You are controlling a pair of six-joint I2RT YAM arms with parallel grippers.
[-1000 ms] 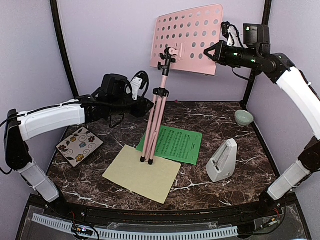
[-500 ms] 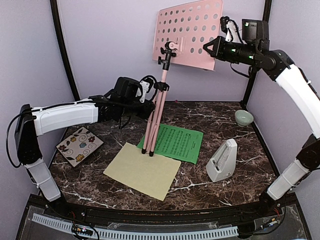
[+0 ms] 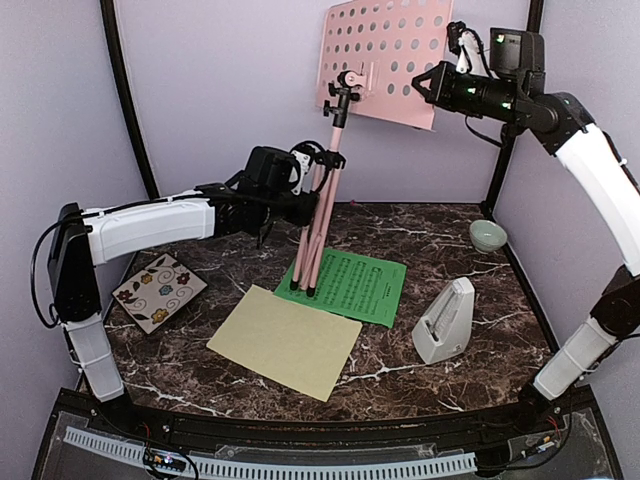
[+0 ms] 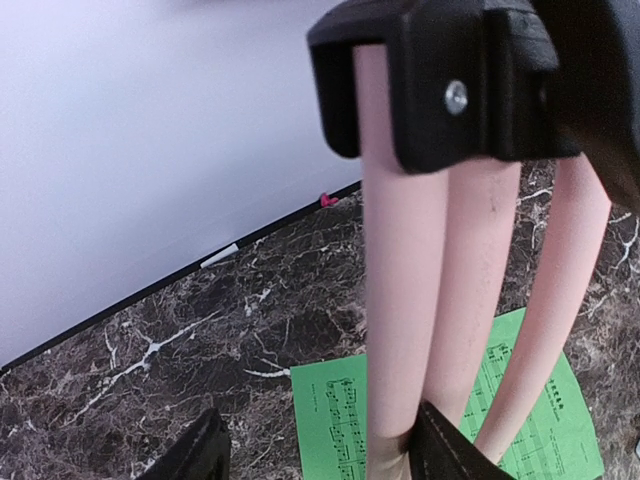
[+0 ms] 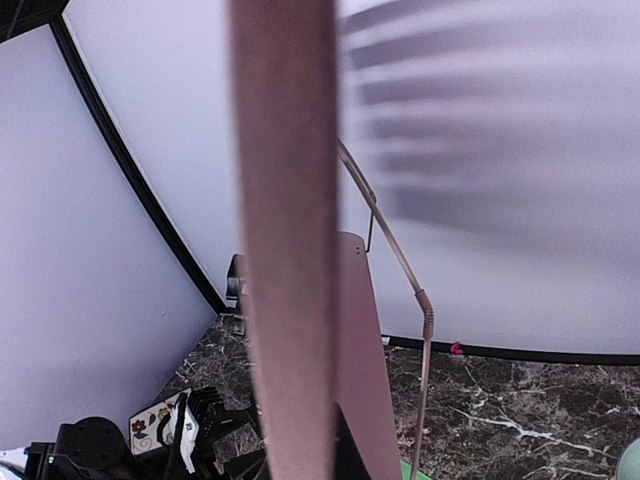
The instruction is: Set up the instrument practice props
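Observation:
The pink music stand's perforated desk [image 3: 385,60] is up high at the back, and my right gripper [image 3: 428,88] is shut on its right edge. That desk edge [image 5: 285,250] runs down the middle of the right wrist view. The stand's folded legs [image 3: 312,250] rest their feet on the green music sheet [image 3: 355,285]. My left gripper [image 3: 308,205] is open around the legs just below the black collar [image 4: 440,80]. One leg [image 4: 400,300] lies against the right finger [image 4: 440,450], with a gap to the other finger. The pale yellow music sheet [image 3: 285,342] lies flat in front. The grey metronome [image 3: 445,322] stands to the right.
A floral square tile [image 3: 158,291] lies at the left under my left arm. A small pale green bowl [image 3: 487,235] sits at the back right. Purple walls close in the back and both sides.
The stand has moved back and to the right and stands more upright. Its feet went from the yellow sheet to the green one. My left gripper followed and opened wider.

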